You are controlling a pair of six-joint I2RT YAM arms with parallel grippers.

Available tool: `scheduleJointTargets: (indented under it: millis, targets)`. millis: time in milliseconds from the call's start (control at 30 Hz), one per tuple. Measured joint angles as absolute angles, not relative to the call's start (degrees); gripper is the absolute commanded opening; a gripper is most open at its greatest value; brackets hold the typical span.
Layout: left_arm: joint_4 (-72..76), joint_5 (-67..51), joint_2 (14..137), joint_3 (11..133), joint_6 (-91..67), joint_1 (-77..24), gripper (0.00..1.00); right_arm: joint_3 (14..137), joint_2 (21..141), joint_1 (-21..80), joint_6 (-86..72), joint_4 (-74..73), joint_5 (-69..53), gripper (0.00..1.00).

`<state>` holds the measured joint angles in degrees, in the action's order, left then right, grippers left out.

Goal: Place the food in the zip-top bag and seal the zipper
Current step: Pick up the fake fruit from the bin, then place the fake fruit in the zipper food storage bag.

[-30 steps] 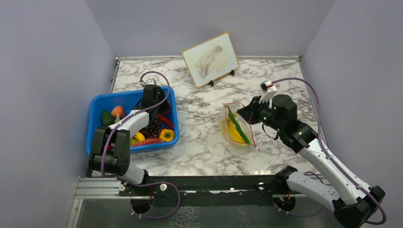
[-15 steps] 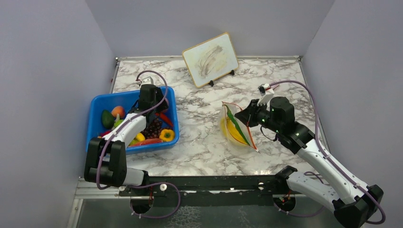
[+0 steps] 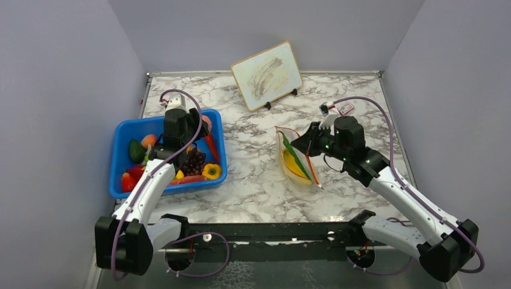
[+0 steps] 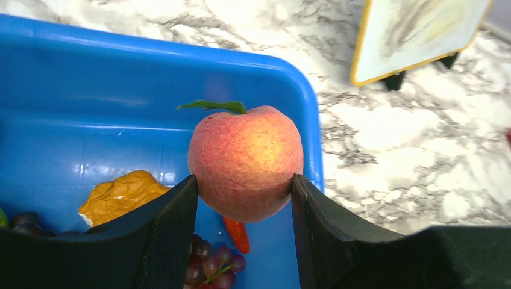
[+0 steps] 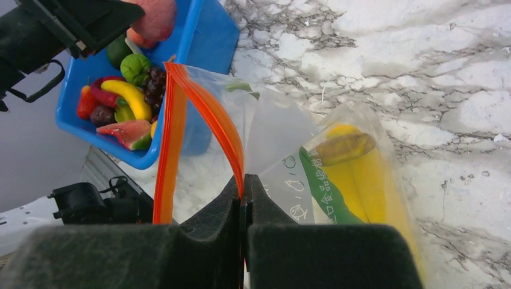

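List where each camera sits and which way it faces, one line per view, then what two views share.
Top external: fixed above and behind, looking down on the marble table; left arm and right arm show, bases at the bottom.
Left wrist: on the left arm, looking into the blue bin; the left gripper clamps a peach.
Right wrist: on the right arm, facing the bin; the right gripper pinches the zip-top bag by its zipper.
Shared: both wrist views show the bin and peach.

The bin [image 3: 116, 162] sits left, the zip-top bag [image 3: 298, 170] right, the board [image 3: 267, 75] behind both.
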<state>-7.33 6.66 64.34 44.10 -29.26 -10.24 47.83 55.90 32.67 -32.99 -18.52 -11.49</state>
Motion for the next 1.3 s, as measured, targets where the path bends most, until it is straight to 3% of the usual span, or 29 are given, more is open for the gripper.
scheduleJointTargets:
  millis: [767,1300]
  targets:
    - [-11.68,-23.66,54.98,46.39,-30.35,-11.75,0.27,48.6,59.86,32.67,-34.24,-15.31,-11.9,0.01]
    - [2.37,-32.64,55.9,51.2,-39.86,-31.94,0.26,49.45,61.45,32.67,-34.22,-14.63,-13.39,0.01]
